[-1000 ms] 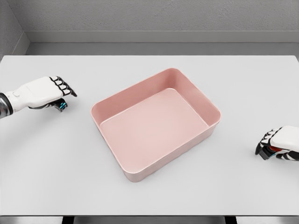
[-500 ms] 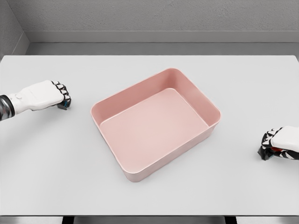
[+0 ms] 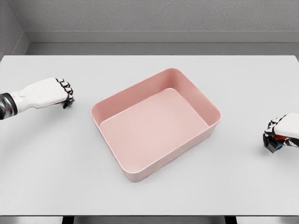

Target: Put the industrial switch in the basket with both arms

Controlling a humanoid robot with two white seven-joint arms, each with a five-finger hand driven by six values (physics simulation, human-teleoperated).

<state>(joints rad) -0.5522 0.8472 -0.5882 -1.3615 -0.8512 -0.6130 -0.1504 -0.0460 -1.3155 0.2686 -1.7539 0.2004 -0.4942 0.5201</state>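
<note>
Pink basket (image 3: 140, 175) sits mid-frame; left hand (image 3: 50, 92), far left, and right hand (image 3: 282, 133), far right, each curl tightly round a small, mostly hidden switch (image 3: 274, 144). Both should lift clear of the rim before releasing.

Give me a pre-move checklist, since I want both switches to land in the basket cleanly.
1. Left hand closed on its switch: ok, fingers curled around it.
2. Right hand closed on its switch: ok.
3. Basket interior free: ok, nothing inside.
4. Switches lifted off the table: cannot tell.
5. Paths toward basket unobstructed: ok.
6. Right arm fully in view: not ok, cut by the edge.
</note>
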